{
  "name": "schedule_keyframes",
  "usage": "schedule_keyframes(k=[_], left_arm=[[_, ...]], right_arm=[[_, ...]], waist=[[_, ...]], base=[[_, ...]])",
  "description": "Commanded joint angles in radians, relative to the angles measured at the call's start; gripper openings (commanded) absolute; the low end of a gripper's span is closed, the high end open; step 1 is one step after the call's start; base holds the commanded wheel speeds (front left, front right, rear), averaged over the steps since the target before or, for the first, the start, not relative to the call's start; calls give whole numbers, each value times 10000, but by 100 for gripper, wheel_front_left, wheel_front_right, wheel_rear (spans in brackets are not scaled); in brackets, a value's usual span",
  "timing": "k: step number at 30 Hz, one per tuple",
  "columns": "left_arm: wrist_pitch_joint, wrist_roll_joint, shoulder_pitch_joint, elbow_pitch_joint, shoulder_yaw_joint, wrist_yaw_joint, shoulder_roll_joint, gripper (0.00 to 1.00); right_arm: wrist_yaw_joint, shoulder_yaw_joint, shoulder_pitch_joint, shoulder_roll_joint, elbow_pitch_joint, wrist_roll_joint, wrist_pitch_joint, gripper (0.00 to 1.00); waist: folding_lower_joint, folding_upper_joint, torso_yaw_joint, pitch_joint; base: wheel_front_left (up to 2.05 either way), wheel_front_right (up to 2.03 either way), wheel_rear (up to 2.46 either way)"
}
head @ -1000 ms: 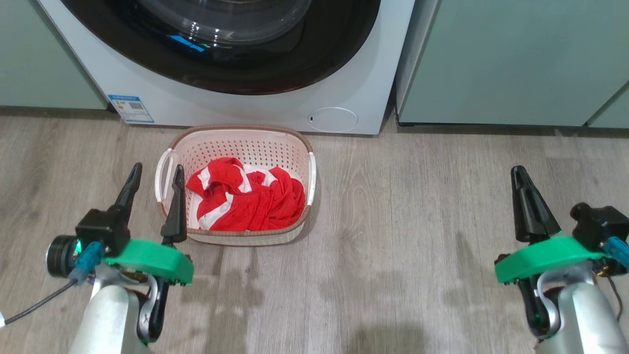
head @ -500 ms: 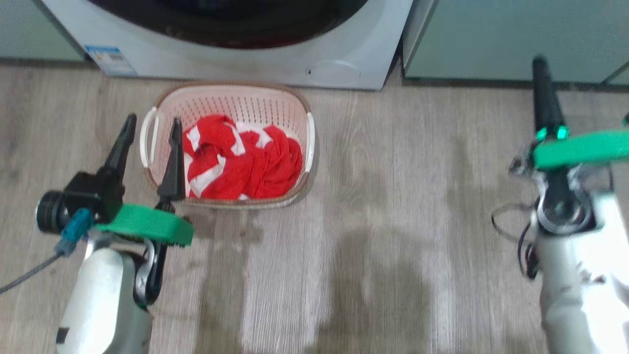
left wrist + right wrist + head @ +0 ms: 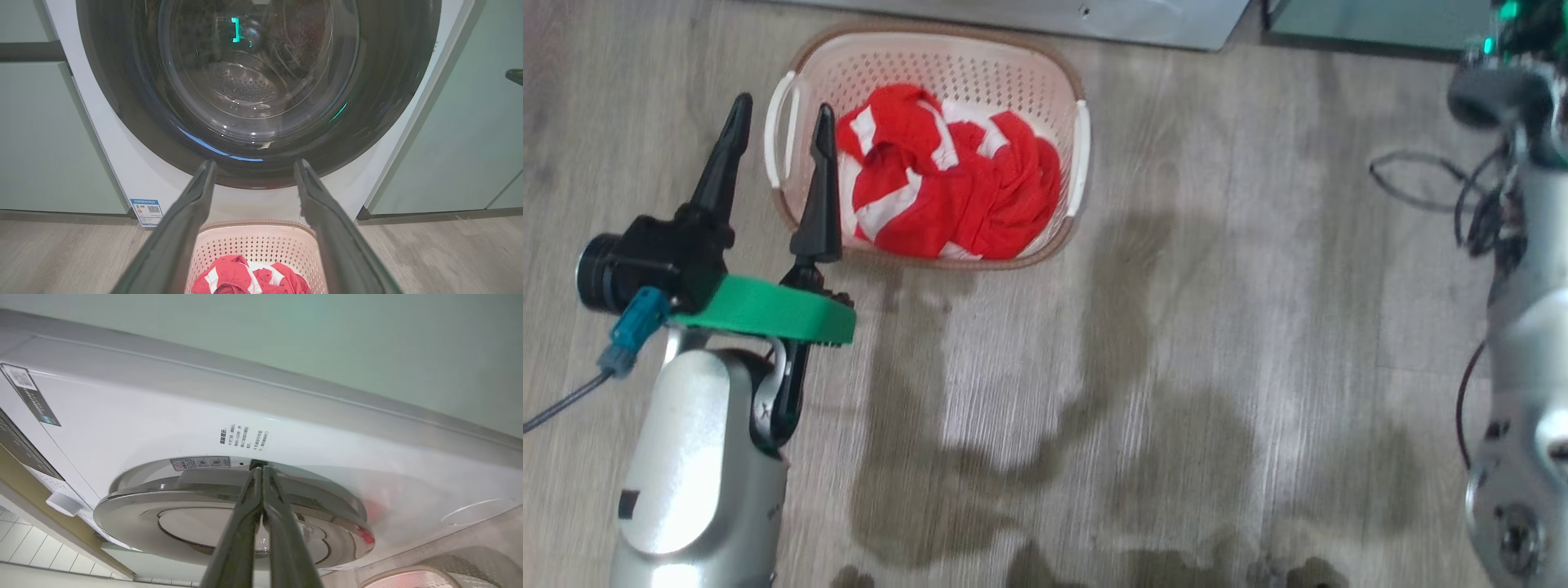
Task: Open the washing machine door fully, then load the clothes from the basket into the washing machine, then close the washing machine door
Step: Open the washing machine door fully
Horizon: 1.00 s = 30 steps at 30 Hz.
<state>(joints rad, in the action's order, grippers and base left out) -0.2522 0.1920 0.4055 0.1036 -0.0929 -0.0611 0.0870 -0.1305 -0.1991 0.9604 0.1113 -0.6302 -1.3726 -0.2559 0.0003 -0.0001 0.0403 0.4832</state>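
The cream basket (image 3: pixel 947 61) sits on the floor just before the washing machine (image 3: pixel 135 171), with the red and white clothes (image 3: pixel 956 188) heaped inside. My left gripper (image 3: pixel 783 104) is open and empty, its fingers in the air, above and short of the basket. Seen from the left wrist, that gripper (image 3: pixel 254 163) points at the washing machine door (image 3: pixel 257 81), whose black rim stands slightly off the washer; the basket (image 3: pixel 253 241) and clothes (image 3: pixel 245 277) show below. My right gripper (image 3: pixel 260 467) is shut, its tips at the door (image 3: pixel 204 498) rim where it stands off the washing machine (image 3: pixel 163 416).
Pale green cabinets (image 3: pixel 41 134) flank the washer on both sides (image 3: pixel 470 143). My right arm (image 3: pixel 1519 286) runs up the right edge with loose cables. A blue label (image 3: pixel 146 210) marks the washer's lower left, and the round service flap (image 3: pixel 478 508) its lower right. Wood-look floor (image 3: pixel 1176 327) surrounds the basket.
The head camera has tilted down, so the washer has slid off the top. My right arm has reached forward to the washer. The left gripper stays open by the basket.
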Motion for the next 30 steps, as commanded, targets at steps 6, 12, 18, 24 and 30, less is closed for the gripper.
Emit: schedule_keyframes(k=[6,12,18,24,30], left_arm=[[-95,-149,419,-467,340,-144,22,100],[-95,-205,565,-527,326,-211,-95,100],[-95,-223,681,-525,292,-270,-195,100],[-95,-219,722,-545,287,-302,-273,100],[-95,-225,770,-497,319,-298,-324,100]], right_arm=[[-2,361,1638,33,-456,91,-521,0],[-2,524,2953,125,-1243,404,-762,0],[-2,651,3973,258,-2026,828,-860,0],[-2,750,4545,350,-2565,1110,-1072,0],[-2,804,4968,309,-3030,1272,-1358,0]], waist=[[-3,1,427,525],[-3,1,631,783],[-3,1,851,979],[-3,1,1017,1108],[-3,1,1088,1240]], base=[[0,0,0],[0,0,0],[0,0,0],[0,0,0],[0,0,0]])
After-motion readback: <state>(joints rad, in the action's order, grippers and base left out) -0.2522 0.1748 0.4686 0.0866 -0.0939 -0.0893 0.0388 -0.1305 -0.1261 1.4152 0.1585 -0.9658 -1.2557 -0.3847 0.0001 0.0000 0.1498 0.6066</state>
